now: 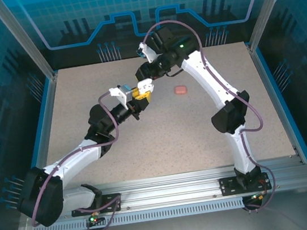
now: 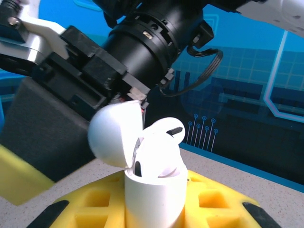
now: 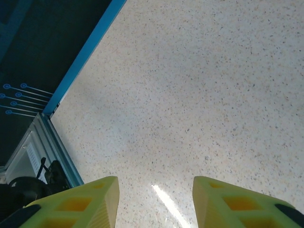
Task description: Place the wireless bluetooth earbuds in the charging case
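Above speckled table point(image 1: 202, 136), left fingers point(image 2: 213, 202) clamp white case point(image 2: 154, 199); right fingers point(image 3: 85, 202) parted.

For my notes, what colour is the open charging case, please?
White case, clearest in left wrist view.

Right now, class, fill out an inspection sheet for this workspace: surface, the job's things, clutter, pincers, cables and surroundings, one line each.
Surface: speckled beige table, no spills seen.
Job's things: white charging case upright, lid hinged open; a white earbud pokes out of its top.
Clutter: pink pebble-shaped item lying alone on the table, right of the pincers.
Pincers: left pincer shut on the case; right pincer open, holding nothing, close by the case.
Cables: purple cable loops along each arm, off the case.
Surroundings: blue printed walls; metal rail at the near edge.
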